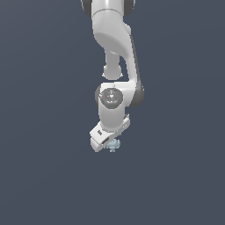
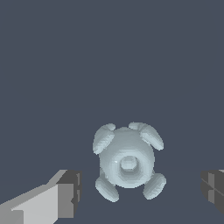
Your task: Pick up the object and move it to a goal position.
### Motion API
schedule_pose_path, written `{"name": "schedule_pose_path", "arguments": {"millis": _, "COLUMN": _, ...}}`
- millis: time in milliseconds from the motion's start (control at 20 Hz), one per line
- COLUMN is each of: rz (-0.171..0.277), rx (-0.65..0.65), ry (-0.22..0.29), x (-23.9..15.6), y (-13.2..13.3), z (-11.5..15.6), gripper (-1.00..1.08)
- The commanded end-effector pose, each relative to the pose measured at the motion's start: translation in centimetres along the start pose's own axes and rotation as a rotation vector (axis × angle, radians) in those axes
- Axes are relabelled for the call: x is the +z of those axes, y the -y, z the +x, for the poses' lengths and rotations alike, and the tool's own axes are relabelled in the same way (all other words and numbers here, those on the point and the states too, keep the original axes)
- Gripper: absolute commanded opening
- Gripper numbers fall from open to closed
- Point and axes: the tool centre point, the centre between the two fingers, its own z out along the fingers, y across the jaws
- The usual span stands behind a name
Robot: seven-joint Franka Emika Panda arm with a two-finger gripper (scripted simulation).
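Note:
The object (image 2: 127, 162) is a tiny pale blue-grey round body with small knobs sticking out around it, lying on the dark floor. In the wrist view it sits between my two fingers, with a gap on each side. One fingertip (image 2: 70, 192) is clearly apart from it, and the other (image 2: 213, 189) is at the picture's edge. My gripper (image 2: 141, 189) is open around the object. In the exterior view the gripper (image 1: 109, 143) is low and tilted, and the object (image 1: 114, 145) peeks out at its lower end.
The ground (image 1: 44, 176) is a plain dark grey-blue surface with nothing else on it. The white arm (image 1: 115, 52) rises straight above the gripper.

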Motion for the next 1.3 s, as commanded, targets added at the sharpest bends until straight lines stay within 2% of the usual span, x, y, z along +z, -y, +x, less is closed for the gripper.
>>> {"name": "schedule_pose_path", "arguments": {"millis": 0, "rz": 0.0, "rx": 0.0, "ry": 0.0, "x": 0.1, "y": 0.0, "z": 0.0, "gripper": 1.0}}
{"name": "schedule_pose_path", "arguments": {"millis": 500, "rz": 0.0, "rx": -0.005, "ry": -0.001, "x": 4.4, "y": 0.1, "z": -0.1, "gripper": 1.0}}
{"name": "schedule_pose_path", "arguments": {"millis": 800, "rz": 0.0, "rx": -0.005, "ry": -0.001, "x": 5.0, "y": 0.0, "z": 0.0, "gripper": 1.0}}
{"name": "schedule_pose_path", "arguments": {"millis": 850, "rz": 0.0, "rx": -0.005, "ry": -0.001, "x": 5.0, "y": 0.0, "z": 0.0, "gripper": -1.0}}
{"name": "schedule_pose_path", "arguments": {"millis": 1250, "rz": 0.0, "rx": -0.005, "ry": -0.001, "x": 5.0, "y": 0.0, "z": 0.0, "gripper": -1.0}}
